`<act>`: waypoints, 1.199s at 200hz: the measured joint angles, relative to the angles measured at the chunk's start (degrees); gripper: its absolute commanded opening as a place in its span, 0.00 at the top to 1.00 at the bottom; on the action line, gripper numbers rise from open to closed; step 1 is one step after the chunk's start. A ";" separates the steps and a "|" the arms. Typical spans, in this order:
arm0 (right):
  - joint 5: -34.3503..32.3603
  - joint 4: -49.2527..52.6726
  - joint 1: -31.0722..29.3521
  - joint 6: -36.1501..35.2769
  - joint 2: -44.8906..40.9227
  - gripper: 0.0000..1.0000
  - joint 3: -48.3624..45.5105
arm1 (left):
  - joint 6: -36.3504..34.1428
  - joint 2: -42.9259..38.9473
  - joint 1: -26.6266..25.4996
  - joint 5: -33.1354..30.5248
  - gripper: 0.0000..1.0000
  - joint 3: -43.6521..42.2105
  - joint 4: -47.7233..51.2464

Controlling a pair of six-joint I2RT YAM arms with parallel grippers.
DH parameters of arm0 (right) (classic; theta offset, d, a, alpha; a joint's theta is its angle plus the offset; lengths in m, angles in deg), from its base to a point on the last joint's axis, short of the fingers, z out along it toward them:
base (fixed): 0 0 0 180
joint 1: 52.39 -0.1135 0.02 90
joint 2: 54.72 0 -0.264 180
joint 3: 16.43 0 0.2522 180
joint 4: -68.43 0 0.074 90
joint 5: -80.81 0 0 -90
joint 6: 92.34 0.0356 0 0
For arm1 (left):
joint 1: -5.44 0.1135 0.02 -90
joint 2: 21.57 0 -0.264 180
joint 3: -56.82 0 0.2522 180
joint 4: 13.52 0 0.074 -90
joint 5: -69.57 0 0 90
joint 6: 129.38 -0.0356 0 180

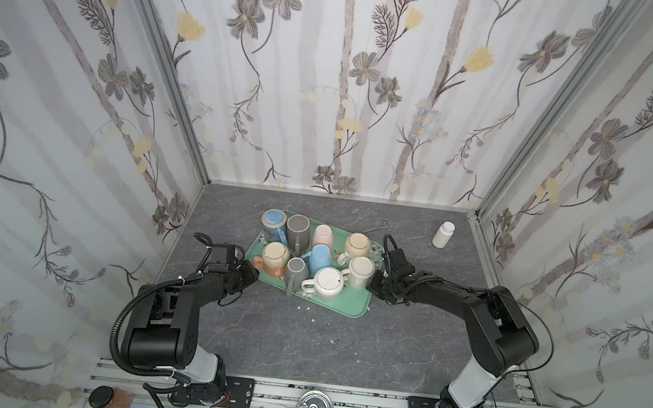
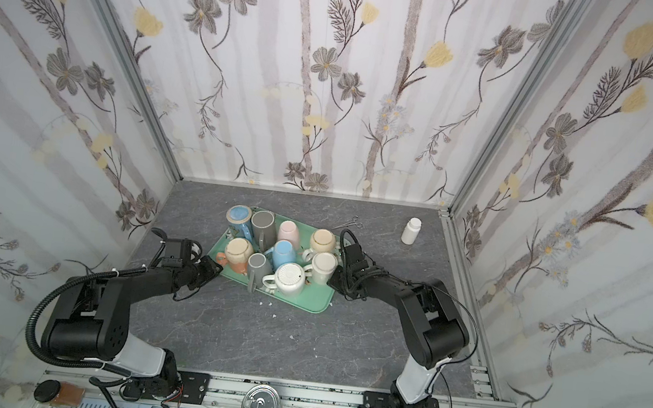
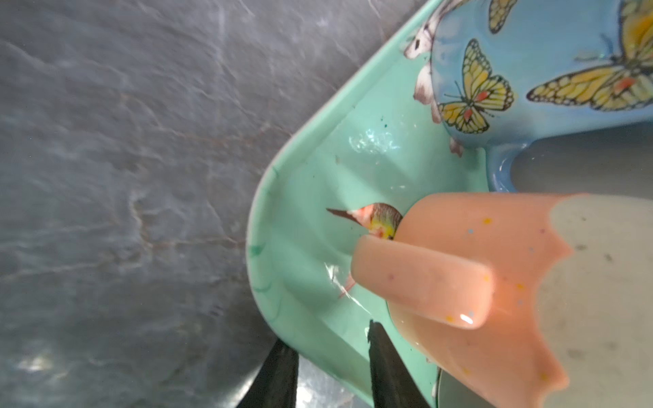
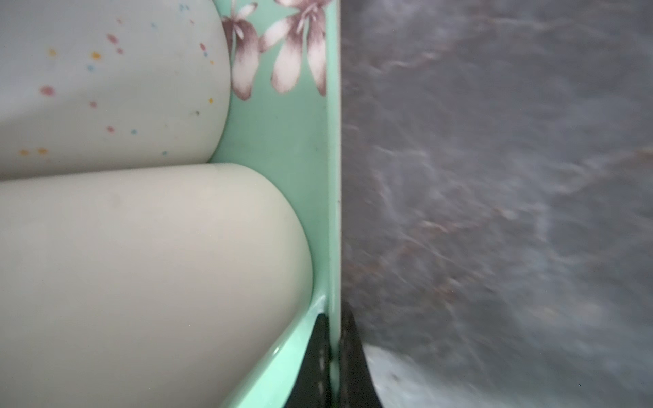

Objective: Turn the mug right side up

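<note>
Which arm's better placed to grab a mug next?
Left, probably: left gripper is open astride the tray corner, peach mug directly ahead. Right gripper is shut on the tray rim.

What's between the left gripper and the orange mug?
Only the tray rim and a bare strip of its floor before the mug; the left wrist view shows the gripper straddling that rim.

The grey marbled tabletop (image 1: 301, 336) bears a mint tray (image 1: 349, 304) — beyond it, a white bottle (image 1: 443, 234) and forceps (image 1: 378, 226).

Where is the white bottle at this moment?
In both top views the white bottle stands on the table's far right, near the back wall, right of the green tray.
</note>
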 measured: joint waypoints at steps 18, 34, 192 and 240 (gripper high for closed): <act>-0.02 0.42 -1.25 -0.72 5.79 1.00 7.32 | 0.04 1.20 1.25 0.55 0.68 0.57 -0.94; 0.37 0.90 -1.95 -1.51 10.08 1.00 13.03 | 0.26 2.10 1.97 1.01 0.68 1.01 -1.73; 1.25 12.44 -5.84 -10.01 34.77 0.76 54.36 | 1.88 -3.21 9.38 -2.32 0.58 4.44 -0.37; -0.61 15.69 -5.90 -15.45 27.32 0.68 54.01 | 0.85 -13.57 9.51 -3.98 0.58 3.13 3.58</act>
